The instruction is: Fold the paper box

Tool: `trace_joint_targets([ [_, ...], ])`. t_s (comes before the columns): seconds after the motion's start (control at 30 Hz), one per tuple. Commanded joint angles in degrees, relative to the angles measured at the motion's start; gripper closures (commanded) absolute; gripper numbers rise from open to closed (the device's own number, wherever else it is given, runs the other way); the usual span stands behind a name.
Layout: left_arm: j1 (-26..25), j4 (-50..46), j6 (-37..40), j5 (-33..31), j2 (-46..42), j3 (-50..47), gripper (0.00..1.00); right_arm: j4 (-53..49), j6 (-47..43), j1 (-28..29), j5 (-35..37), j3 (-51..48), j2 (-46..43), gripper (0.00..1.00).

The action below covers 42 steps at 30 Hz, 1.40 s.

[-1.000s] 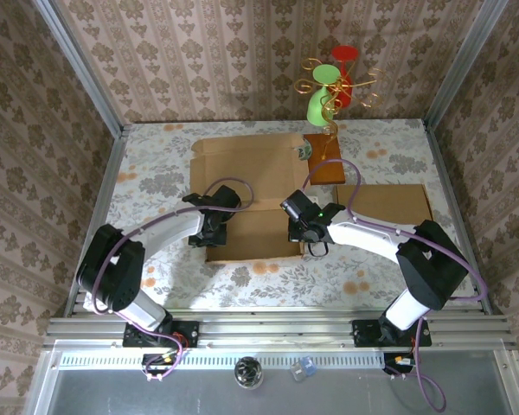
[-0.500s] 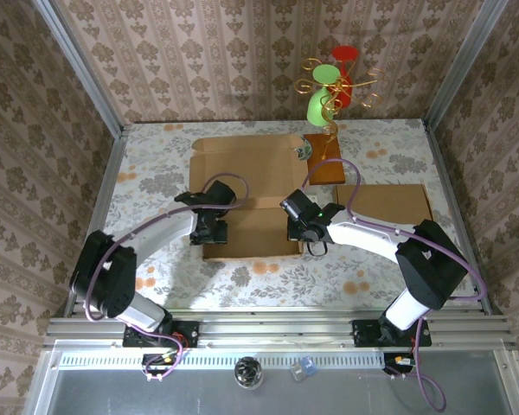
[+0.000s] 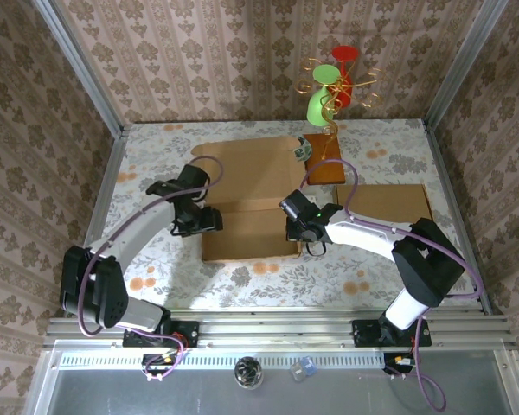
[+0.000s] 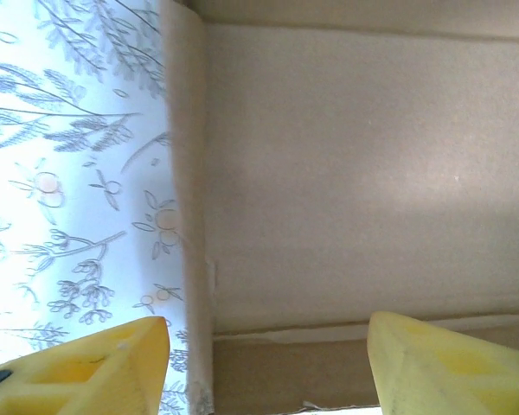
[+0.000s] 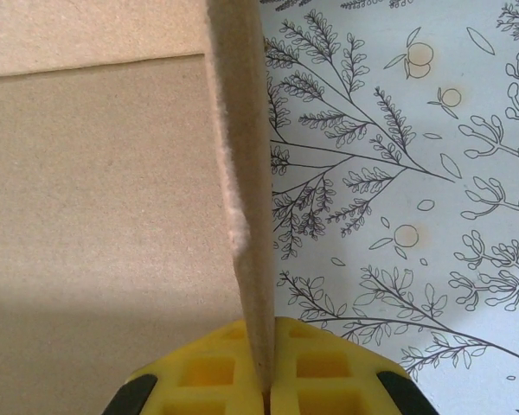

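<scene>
The paper box (image 3: 251,235) lies opened out at the centre of the top view, on the flower-patterned table (image 3: 151,177). Its far panel reaches toward the upper middle of the frame. The left gripper (image 3: 206,219) sits at the box's left edge. In the left wrist view its jaws (image 4: 266,337) stand wide apart, with one yellow finger (image 4: 95,367) over the cloth at lower left and the other over the cardboard (image 4: 363,173) at lower right. The raised side flap runs up the frame between them, and nothing is pinched.

The right gripper (image 3: 301,232) is at the box's right edge. In the right wrist view its yellow pads (image 5: 264,372) are closed on the thin upright flap (image 5: 242,156) at the bottom centre, with cloth to the right.

Bare cloth lies left of and below the box. To the right are a second cardboard sheet (image 3: 389,204) and, near the box's upper right corner, a wooden block (image 3: 327,169) carrying a wire ornament (image 3: 329,91).
</scene>
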Motion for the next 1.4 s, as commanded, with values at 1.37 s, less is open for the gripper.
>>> trace_joint_targets([
  [1.37,25.59,5.04,27.37,24.34,34.21,35.44,0.6,3.96,-3.46,0.17,-2.57,1.95,3.25,1.0],
])
